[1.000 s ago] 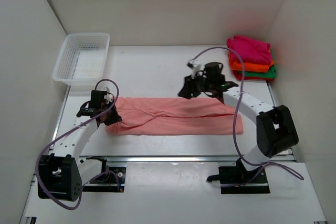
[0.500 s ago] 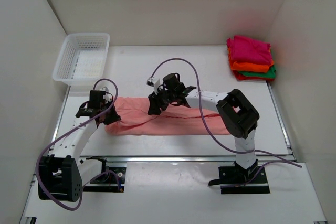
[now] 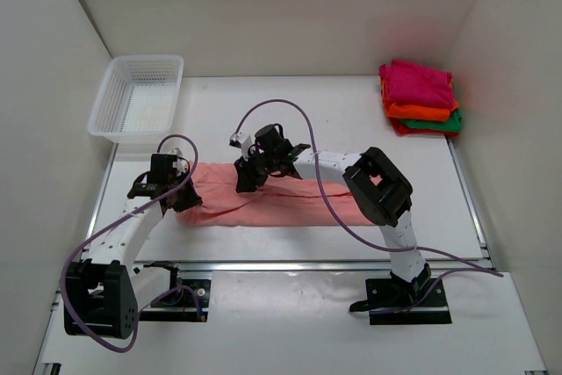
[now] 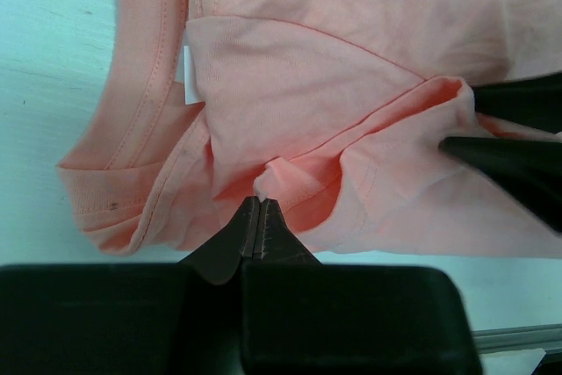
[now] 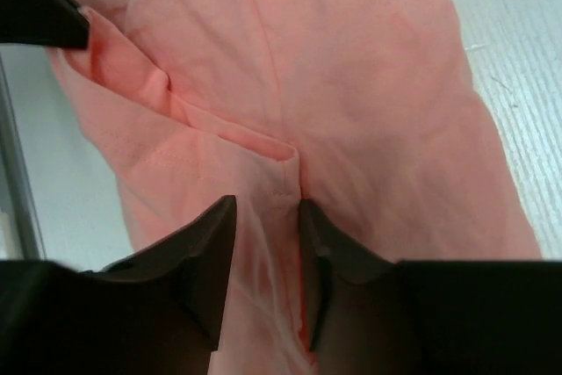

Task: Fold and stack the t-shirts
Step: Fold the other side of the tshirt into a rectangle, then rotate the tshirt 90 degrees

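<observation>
A salmon-pink t-shirt (image 3: 290,204) lies as a long strip across the middle of the table. My left gripper (image 3: 186,198) is shut on a small pinch of cloth near its collar end (image 4: 259,199); the shirt (image 4: 307,68) spreads out beyond it. My right gripper (image 3: 244,177) is over the shirt's left half, close to the left gripper. Its jaws (image 5: 268,204) stand narrowly apart with a hemmed fold of the shirt (image 5: 351,68) bunched between them. Folded magenta (image 3: 417,81), orange (image 3: 421,111) and green (image 3: 452,120) shirts are stacked at the back right.
A white mesh basket (image 3: 140,98) stands at the back left corner. White walls enclose the table on three sides. The right arm stretches leftward across the shirt. The right gripper's black fingers (image 4: 518,138) show at the right edge of the left wrist view.
My right gripper has swept from the shirt's right part leftward to near the left gripper. The shirt's right end now lies further left. The left gripper has stayed put.
</observation>
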